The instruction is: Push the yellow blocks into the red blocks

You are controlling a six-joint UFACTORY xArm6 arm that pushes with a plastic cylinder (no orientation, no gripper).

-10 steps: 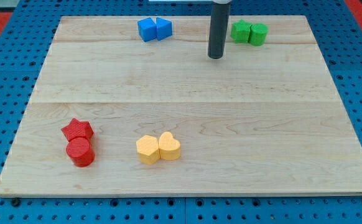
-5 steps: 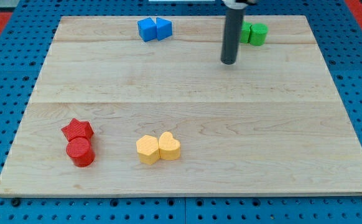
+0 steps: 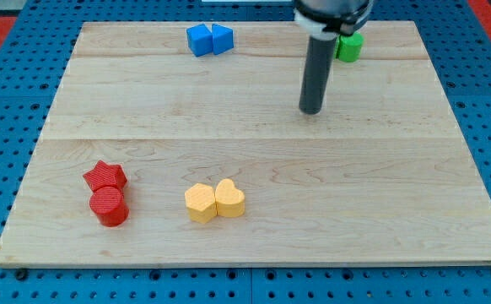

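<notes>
Two yellow blocks sit touching near the view's bottom centre: a yellow hexagon point(image 3: 199, 203) and a yellow heart point(image 3: 229, 198) to its right. Two red blocks sit touching at the view's lower left: a red star point(image 3: 105, 176) above a red cylinder point(image 3: 109, 206). My tip point(image 3: 311, 110) is on the board right of centre, well above and to the right of the yellow blocks, touching no block.
Two blue blocks point(image 3: 209, 39) sit together at the view's top centre. A green block point(image 3: 349, 46) shows at the top right, partly hidden behind the rod. The wooden board point(image 3: 397, 169) lies on a blue pegboard.
My tip has moved toward the view's bottom and slightly right, away from the top edge. No block has moved.
</notes>
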